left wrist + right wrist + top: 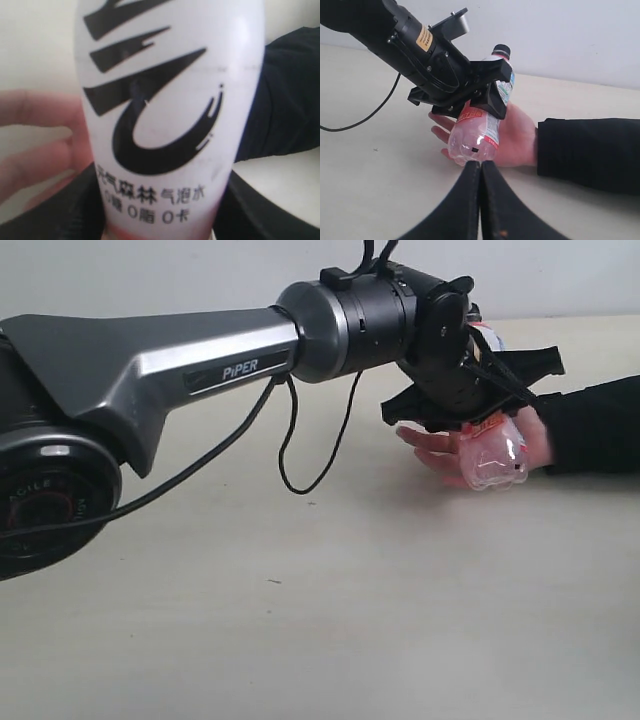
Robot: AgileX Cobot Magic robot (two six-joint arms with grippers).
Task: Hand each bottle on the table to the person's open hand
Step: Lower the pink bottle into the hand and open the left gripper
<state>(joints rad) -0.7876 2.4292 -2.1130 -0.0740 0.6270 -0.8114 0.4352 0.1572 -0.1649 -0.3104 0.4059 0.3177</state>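
Holding pink bottle (475,135) clamped in my left gripper (485,92) over the person's open hand (517,135), right side of table (300,620) | right gripper (480,172) pressed together, empty | I see black cable (300,470) looping down left of the palm, clear of it.

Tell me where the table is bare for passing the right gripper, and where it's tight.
Bare table runs across the foreground, in front of the dangling cable and the open hand. Tight: right over that hand, where the left gripper holds the bottle, next to the black sleeve.
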